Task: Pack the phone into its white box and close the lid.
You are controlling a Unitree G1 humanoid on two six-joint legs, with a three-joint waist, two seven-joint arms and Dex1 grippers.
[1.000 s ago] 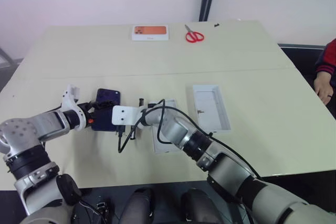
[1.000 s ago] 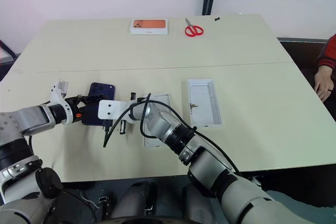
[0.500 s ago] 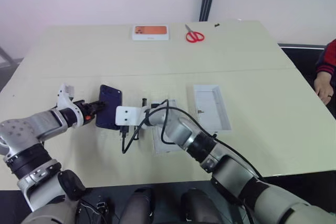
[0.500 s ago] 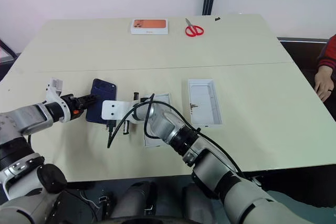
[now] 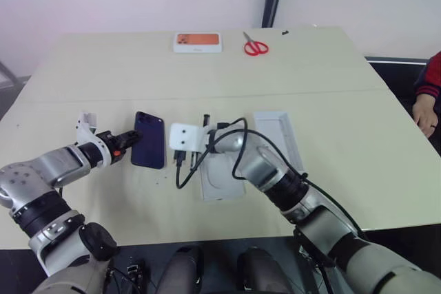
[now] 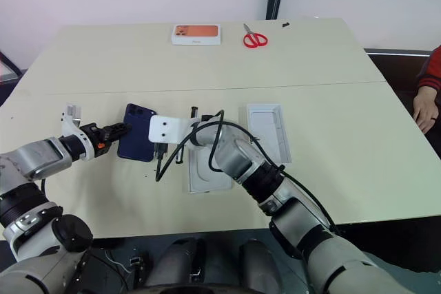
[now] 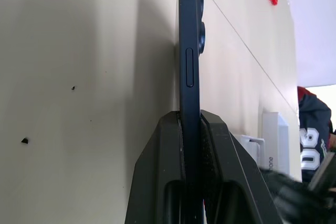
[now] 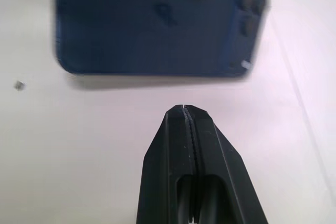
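Large beige rectangular table carries everything. Shallow white rectangular cardboard box sits near the front edge, mostly hidden under the right arm. Just to its right lies the white rectangular lid, plain inside facing up. Flat dark navy-blue glossy phone is left of the box and apart from it, camera cluster at its far end. Left gripper has its two black fingers clamped on the phone's near-left edge, one on each face. Right gripper hangs above the table just beside the phone, jaws pressed together on nothing. At the far edge: small white box with an orange picture, then red-handled scissors to its right.
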